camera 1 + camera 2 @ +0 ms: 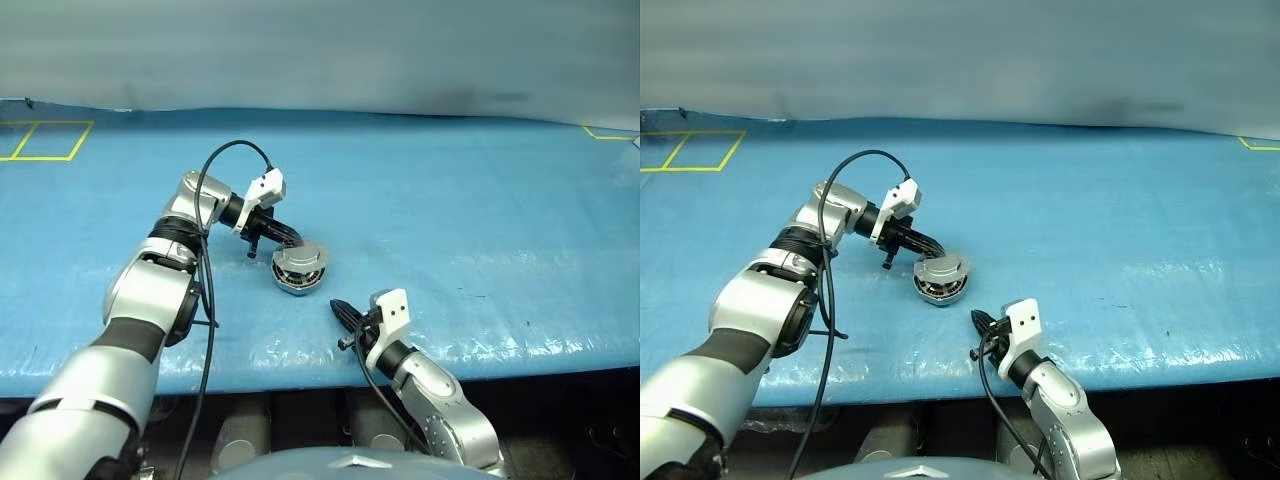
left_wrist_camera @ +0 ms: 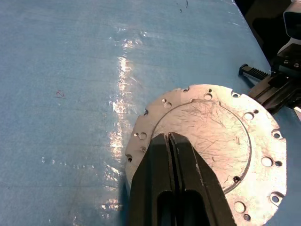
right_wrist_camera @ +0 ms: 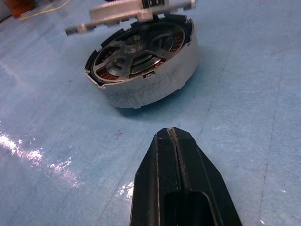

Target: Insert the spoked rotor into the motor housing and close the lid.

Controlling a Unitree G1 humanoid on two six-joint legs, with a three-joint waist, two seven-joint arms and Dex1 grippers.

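Nearest us, our right end effector is pressed together, empty. At its eleven o'clock sits the housing, rotor seated; our closed left end effector pushes the stiff, slick metal lid from above.

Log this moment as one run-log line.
rotor: seated in housing | lid: half-closed, left gripper shut, pressing on it | right gripper: shut, idle nearby

The shallow round grey motor housing rested on the blue plastic-covered table. The dark spoked rotor sat inside it. The round grey hinged lid was tilted above the housing.
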